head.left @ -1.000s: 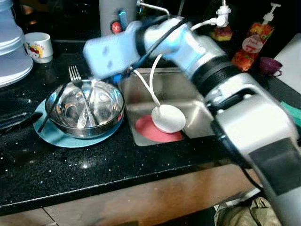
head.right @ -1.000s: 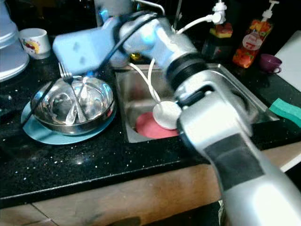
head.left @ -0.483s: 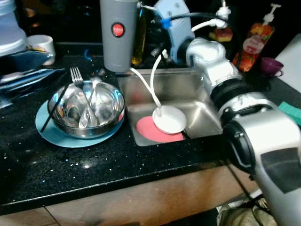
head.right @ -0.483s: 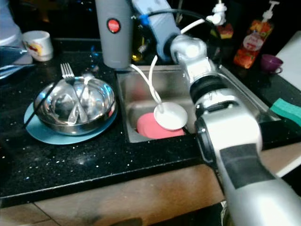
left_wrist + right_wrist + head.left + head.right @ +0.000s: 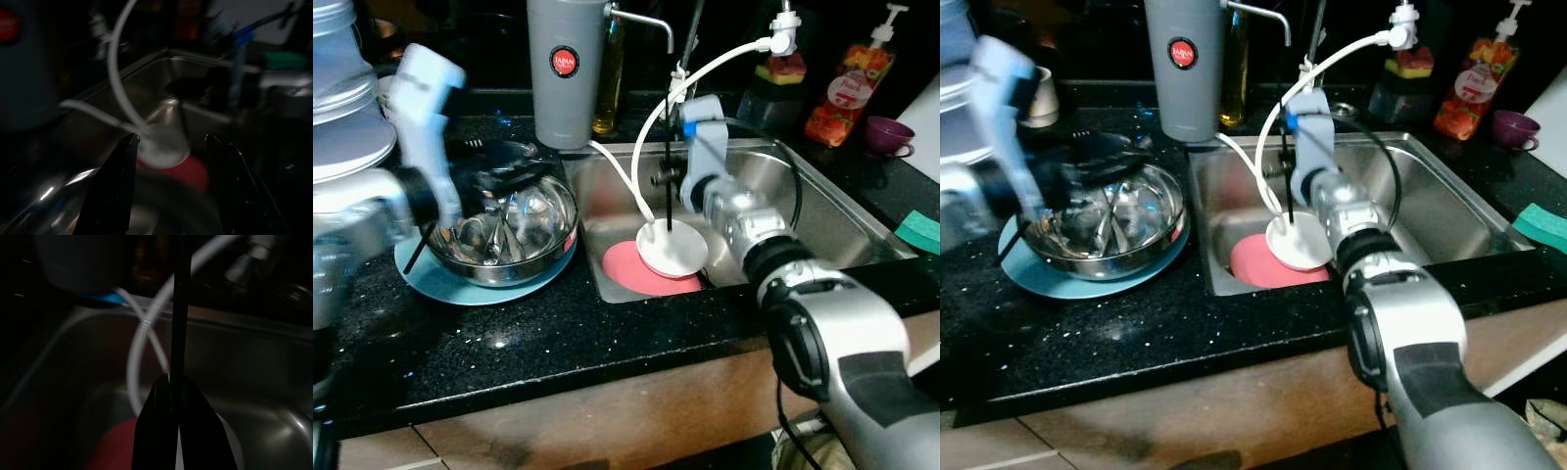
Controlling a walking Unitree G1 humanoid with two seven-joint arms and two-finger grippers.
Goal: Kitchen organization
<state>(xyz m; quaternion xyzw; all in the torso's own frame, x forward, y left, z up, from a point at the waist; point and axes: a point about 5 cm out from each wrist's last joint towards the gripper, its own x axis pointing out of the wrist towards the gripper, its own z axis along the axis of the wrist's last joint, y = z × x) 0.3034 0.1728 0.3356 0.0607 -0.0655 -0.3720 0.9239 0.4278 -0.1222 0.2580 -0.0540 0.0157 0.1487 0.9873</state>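
Your right gripper (image 5: 171, 382) hovers above the sink (image 5: 822, 211), pinched on a thin black stick (image 5: 668, 186). White hose (image 5: 651, 127) loops just beside it; white dish (image 5: 674, 250) and pink plate (image 5: 631, 272) cover the floor below. Sink's right half lies open. Your left gripper (image 5: 171, 147), fingers spread, hangs over the steel bowl (image 5: 509, 245); grey flask (image 5: 566, 69) blocks behind.

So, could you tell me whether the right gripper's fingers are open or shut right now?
Shut. In the right wrist view the right gripper has its two black fingers pressed together on a thin black stick, held upright over the sink.
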